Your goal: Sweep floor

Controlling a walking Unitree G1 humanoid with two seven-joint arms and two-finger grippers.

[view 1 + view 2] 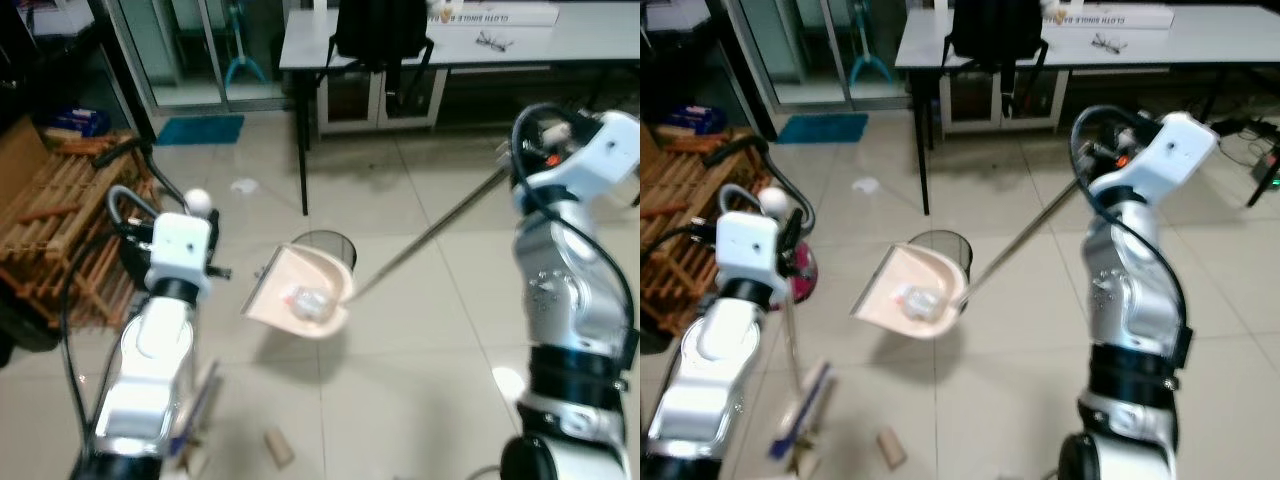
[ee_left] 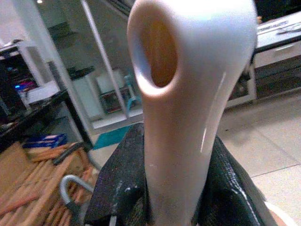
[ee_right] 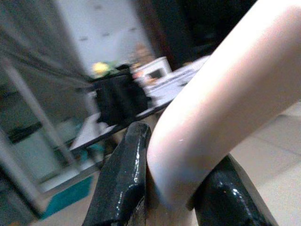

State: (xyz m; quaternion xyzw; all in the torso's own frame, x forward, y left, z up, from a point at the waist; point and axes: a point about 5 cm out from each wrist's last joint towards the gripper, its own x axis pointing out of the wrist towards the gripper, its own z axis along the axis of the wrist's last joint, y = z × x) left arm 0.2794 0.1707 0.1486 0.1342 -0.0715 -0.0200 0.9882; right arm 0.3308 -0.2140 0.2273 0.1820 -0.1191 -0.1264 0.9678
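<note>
While the box lettering on the grey table stays partly readable, a pink plastic dustpan holding crumpled litter tilts over the black mesh bin. Left gripper clamps the glossy broom handle. Right gripper clamps the dustpan's curved handle.

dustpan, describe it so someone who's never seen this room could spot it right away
Start at the long grey table along the far side, then come down the tiled floor to the small black wire bin. Tilted over that bin on a long thin metal handle is the dustpan: a pale peach scoop holding crumpled clear litter, the sole pink-beige thing there.
</note>
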